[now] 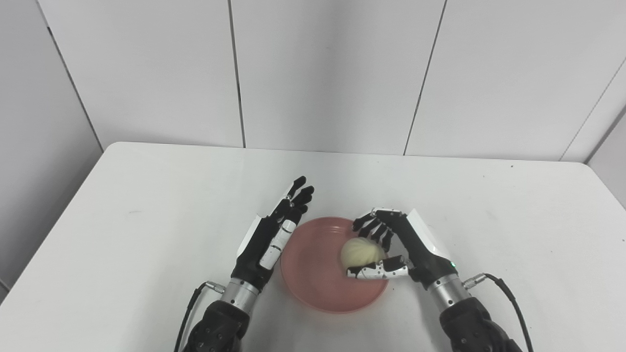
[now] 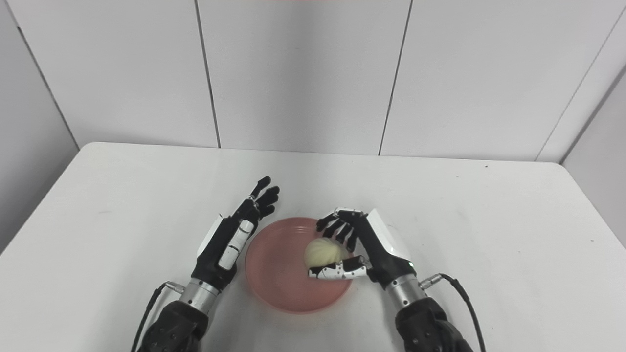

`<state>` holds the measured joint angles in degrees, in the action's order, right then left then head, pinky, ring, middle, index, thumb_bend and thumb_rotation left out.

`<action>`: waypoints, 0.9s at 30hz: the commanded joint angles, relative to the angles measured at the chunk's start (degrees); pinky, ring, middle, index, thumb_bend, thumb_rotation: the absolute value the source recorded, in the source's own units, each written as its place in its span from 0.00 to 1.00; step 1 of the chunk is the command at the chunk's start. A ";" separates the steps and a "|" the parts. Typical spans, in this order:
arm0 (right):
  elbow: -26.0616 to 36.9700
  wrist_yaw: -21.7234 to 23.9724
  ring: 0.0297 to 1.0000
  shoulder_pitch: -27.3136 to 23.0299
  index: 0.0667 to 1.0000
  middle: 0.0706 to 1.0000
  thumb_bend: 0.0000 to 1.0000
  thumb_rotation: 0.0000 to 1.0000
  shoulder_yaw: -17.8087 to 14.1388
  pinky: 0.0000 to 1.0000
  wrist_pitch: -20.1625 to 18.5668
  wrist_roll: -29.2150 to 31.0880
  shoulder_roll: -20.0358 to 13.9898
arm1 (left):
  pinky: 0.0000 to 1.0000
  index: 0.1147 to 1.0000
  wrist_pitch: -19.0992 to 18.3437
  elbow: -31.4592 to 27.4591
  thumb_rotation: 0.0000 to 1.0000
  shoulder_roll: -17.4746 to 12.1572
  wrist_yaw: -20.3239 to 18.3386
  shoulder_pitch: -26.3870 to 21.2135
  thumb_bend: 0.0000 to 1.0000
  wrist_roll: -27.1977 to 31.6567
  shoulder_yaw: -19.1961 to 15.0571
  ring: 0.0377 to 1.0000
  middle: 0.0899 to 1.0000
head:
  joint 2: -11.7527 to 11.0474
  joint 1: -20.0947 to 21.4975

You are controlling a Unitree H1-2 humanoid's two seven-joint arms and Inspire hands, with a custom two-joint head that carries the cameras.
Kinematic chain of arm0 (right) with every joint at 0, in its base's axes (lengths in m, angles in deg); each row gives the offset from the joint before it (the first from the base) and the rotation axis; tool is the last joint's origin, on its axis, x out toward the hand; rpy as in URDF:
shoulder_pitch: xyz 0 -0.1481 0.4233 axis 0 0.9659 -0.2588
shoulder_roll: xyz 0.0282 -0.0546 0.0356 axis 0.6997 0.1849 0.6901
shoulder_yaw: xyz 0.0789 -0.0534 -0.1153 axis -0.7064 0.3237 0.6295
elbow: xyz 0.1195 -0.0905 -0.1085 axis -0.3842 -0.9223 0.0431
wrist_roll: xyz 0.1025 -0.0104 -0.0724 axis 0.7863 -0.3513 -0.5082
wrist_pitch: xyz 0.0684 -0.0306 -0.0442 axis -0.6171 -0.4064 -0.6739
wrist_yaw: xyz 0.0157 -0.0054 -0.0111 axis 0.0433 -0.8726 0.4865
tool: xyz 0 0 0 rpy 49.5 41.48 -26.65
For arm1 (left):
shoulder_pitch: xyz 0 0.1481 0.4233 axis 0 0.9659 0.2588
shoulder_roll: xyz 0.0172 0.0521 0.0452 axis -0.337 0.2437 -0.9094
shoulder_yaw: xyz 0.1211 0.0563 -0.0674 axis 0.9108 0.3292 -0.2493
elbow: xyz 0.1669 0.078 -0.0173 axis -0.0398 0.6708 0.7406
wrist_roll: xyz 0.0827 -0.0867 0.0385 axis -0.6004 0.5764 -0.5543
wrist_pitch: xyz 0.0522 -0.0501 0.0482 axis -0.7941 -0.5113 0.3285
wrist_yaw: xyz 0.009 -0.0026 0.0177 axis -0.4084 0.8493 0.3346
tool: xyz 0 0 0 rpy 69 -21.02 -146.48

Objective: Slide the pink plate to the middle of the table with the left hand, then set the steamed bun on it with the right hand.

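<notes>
Left eye view: steamed bun [image 1: 362, 253] on pink plate [image 1: 313, 278] mid-counter [image 1: 146, 205], grasped by right hand [image 1: 391, 247]; right eye view: left hand [image 2: 230, 237] released (fingers straight), just beside the plate's rim.

White table [image 1: 146, 205], few dark specks; behind it white panelled wall [image 1: 323, 73], dark vertical seams.

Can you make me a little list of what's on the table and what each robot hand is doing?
table: white, walls behind
pink plate: near the table's middle, toward the front edge
steamed bun: over the plate's right part, whether resting on it is unclear
left hand: open, fingers straight, beside the plate's left rim
right hand: fingers and thumb curled around the bun
</notes>
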<state>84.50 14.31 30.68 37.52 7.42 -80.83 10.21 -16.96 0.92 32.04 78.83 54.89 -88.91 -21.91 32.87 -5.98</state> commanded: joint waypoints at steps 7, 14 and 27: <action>-0.65 -0.28 0.39 -1.88 0.46 0.49 0.51 0.00 1.28 0.34 1.99 -0.59 1.99 | 0.95 0.94 -0.97 -0.77 0.95 -0.17 0.16 1.05 0.62 0.65 -0.06 0.94 0.93 | -0.19 0.89; -1.91 -1.36 0.43 -2.64 0.42 0.50 0.51 0.00 2.30 0.41 3.05 -2.56 2.79 | 0.94 0.94 -1.52 -1.00 0.95 -0.29 0.26 1.12 0.63 0.49 -0.15 0.94 0.93 | -0.12 1.26; -0.90 3.10 0.74 -3.25 0.56 0.75 0.53 0.12 4.67 0.67 3.00 -4.98 0.04 | 0.93 0.93 -1.03 -1.01 0.93 -0.43 0.12 1.13 0.61 1.18 -0.42 0.93 0.93 | -0.04 1.57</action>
<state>81.08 16.80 29.27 42.11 10.35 -85.66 10.58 -18.93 0.07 31.89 78.78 55.37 -88.34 -22.10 32.78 -4.39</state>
